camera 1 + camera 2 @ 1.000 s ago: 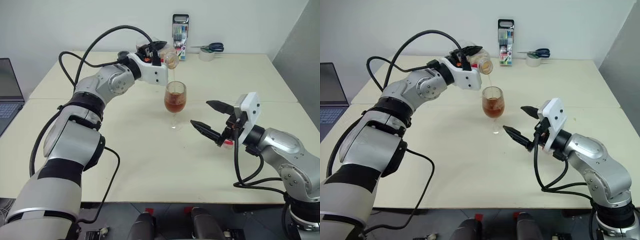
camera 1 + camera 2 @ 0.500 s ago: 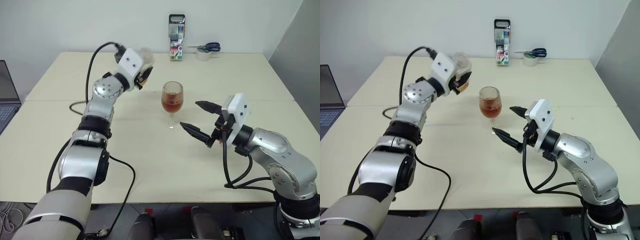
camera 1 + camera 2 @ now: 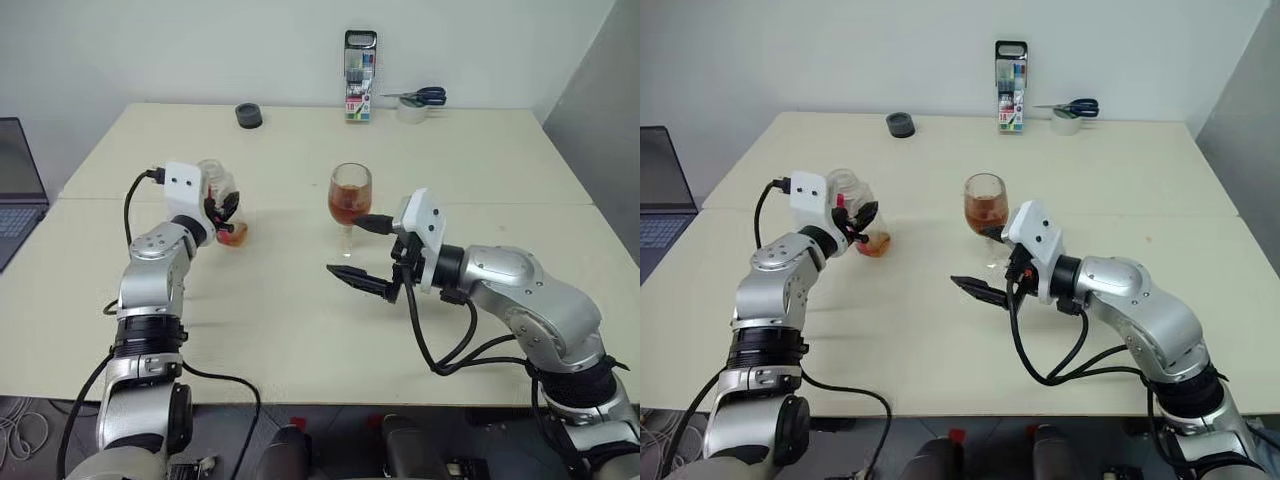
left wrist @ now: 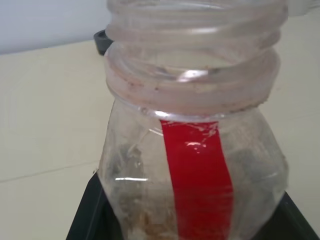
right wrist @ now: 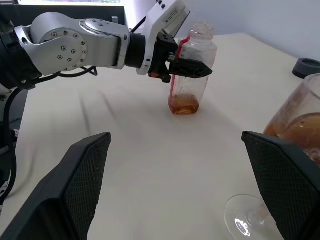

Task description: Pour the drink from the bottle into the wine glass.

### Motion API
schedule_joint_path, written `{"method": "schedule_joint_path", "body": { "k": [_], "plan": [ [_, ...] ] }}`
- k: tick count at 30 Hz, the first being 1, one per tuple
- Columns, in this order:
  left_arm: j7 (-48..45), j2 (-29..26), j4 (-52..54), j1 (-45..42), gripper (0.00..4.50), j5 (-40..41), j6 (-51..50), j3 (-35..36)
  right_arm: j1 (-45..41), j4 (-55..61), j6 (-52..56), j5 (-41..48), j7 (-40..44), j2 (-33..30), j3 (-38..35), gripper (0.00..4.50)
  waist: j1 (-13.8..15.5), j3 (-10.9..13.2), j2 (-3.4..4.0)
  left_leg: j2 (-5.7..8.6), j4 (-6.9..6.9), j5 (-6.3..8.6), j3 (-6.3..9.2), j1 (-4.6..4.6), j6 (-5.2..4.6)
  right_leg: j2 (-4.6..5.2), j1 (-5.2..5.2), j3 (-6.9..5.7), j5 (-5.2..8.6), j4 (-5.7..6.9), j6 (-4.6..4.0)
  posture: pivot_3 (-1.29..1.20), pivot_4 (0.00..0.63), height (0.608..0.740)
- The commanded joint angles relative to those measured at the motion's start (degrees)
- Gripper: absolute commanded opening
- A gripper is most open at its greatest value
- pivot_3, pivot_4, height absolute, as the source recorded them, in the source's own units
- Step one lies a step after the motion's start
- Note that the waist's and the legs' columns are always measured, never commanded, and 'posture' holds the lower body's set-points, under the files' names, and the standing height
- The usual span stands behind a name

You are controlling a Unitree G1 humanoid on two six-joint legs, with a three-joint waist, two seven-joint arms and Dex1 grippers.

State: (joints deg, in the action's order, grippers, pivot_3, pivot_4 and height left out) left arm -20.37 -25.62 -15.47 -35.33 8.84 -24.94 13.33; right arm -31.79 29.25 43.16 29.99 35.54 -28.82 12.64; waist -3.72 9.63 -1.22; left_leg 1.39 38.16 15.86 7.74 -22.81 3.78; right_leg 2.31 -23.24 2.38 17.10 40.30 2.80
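Note:
The bottle (image 3: 216, 186) is clear plastic with no cap on its neck and a red strip down its side (image 4: 196, 165). It stands upright at the table's left, with a little amber drink (image 5: 184, 105) left in its bottom. My left gripper (image 3: 225, 207) is shut on the bottle; whether its base touches the table I cannot tell. The wine glass (image 3: 350, 193) stands mid-table, its bowl about half full of the amber drink. My right gripper (image 3: 344, 244) is open just in front of the glass's stem, its fingers (image 5: 82, 175) wide apart and holding nothing.
A black round lid (image 3: 248, 115) lies at the back of the table. A marker case (image 3: 360, 62), scissors (image 3: 418, 95) and a tape roll (image 3: 409, 111) stand along the far edge. A laptop (image 3: 18, 185) sits at the left.
My left gripper has swung the bottle from its tilt over the glass, leftward and down, turning it upright. The right gripper has shifted left, closer to the glass.

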Motion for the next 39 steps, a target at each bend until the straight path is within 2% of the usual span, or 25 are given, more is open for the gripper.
{"method": "schedule_joint_path", "body": {
  "k": [1,3,4,6,11,12,19,25,30,34,39],
  "plan": [
    [1.9,0.35,2.73,1.24,1.8,1.65,-1.57,1.96,-1.91,0.39,-1.43,-0.7,1.25,0.42,-0.22,4.5,0.29,-0.03,-0.01,0.01,0.0,0.0,-0.01,0.01,0.0,0.0,0.0,0.0,0.0,0.0,0.0,0.0,0.15,0.74],
    [2.18,0.83,2.77,1.96,1.8,2.79,-1.84,2.76,-2.23,0.03,-1.5,-1.02,1.5,0.73,-0.05,4.5,0.34,-0.09,-0.02,0.02,-0.02,0.0,-0.04,0.04,0.0,-0.01,0.0,0.0,0.0,0.0,0.0,0.0,0.15,0.74],
    [2.31,0.85,2.68,2.41,2.36,2.95,-1.83,2.81,-2.29,-0.07,-1.52,-1.15,1.61,0.85,-0.03,4.5,0.34,-0.09,-0.02,0.01,-0.03,0.0,-0.05,0.05,0.0,-0.01,0.0,0.01,0.0,0.0,0.0,0.0,0.15,0.74],
    [2.11,0.66,2.35,3.2,2.8,3.03,-1.15,2.54,-2.31,-0.1,-1.43,-1.38,1.78,1.13,-0.03,4.5,0.33,-0.11,0.0,0.01,-0.04,0.0,-0.06,0.06,0.0,-0.01,0.0,0.01,0.0,0.01,0.0,0.0,0.15,0.74],
    [1.61,0.25,1.12,4.12,4.36,2.6,-0.14,1.28,-2.12,-0.09,-1.19,-2.08,1.87,1.99,-0.03,4.5,0.46,-0.11,0.0,0.01,-0.06,0.0,-0.04,0.06,-0.01,-0.01,0.0,-0.01,0.0,0.0,-0.01,0.0,0.15,0.74],
    [1.48,0.18,0.72,4.17,4.47,2.32,0.24,0.87,-2.08,-0.18,-1.22,-2.22,1.84,2.15,0.0,4.5,0.47,-0.12,0.0,0.01,-0.06,0.0,-0.04,0.05,-0.01,-0.01,0.0,-0.01,0.0,0.0,-0.01,0.0,0.15,0.74],
    [0.95,0.04,-1.85,6.59,4.47,-0.93,7.23,-2.18,0.6,-2.19,-4.6,-5.7,2.05,2.35,1.37,4.5,0.5,-0.12,-0.01,0.02,-0.08,0.0,-0.07,0.07,-0.01,-0.01,0.0,0.01,0.0,0.0,-0.01,0.0,0.15,0.74],
    [0.58,0.53,2.16,13.24,4.47,-1.31,14.32,-2.07,10.3,-4.63,-14.91,-12.73,-1.68,4.28,1.61,4.5,0.52,-0.13,-0.03,-0.03,-0.15,0.01,-0.09,0.07,0.0,-0.01,-0.01,0.04,0.0,-0.1,-0.01,0.0,0.15,0.74],
    [3.43,0.82,9.32,20.1,4.47,-1.66,12.96,-1.46,20.5,-5.89,-23.4,-17.84,-7.19,6.89,-0.81,4.5,0.73,-0.16,-0.03,-0.06,-0.13,0.01,-0.08,0.07,-0.02,0.0,0.03,0.06,0.0,-0.11,-0.01,0.0,0.15,0.74],
    [3.41,1.91,16.3,25.68,4.47,0.89,10.69,-0.34,26.99,-6.49,-27.83,-20.56,-14.26,11.77,-3.16,4.5,0.72,-0.16,-0.02,-0.09,-0.2,0.02,-0.16,0.11,-0.02,-0.01,0.03,0.13,0.0,-0.13,-0.01,0.0,0.15,0.74],
    [4.79,3.93,20.53,28.65,4.47,1.7,11.12,0.47,29.57,-7.29,-30.17,-21.56,-20.4,18.29,-5.33,4.5,0.87,-0.18,-0.01,-0.1,-0.19,0.11,-0.14,0.16,-0.19,-0.08,0.08,0.09,0.0,-0.13,-0.01,0.0,0.15,0.74]
  ]
}}
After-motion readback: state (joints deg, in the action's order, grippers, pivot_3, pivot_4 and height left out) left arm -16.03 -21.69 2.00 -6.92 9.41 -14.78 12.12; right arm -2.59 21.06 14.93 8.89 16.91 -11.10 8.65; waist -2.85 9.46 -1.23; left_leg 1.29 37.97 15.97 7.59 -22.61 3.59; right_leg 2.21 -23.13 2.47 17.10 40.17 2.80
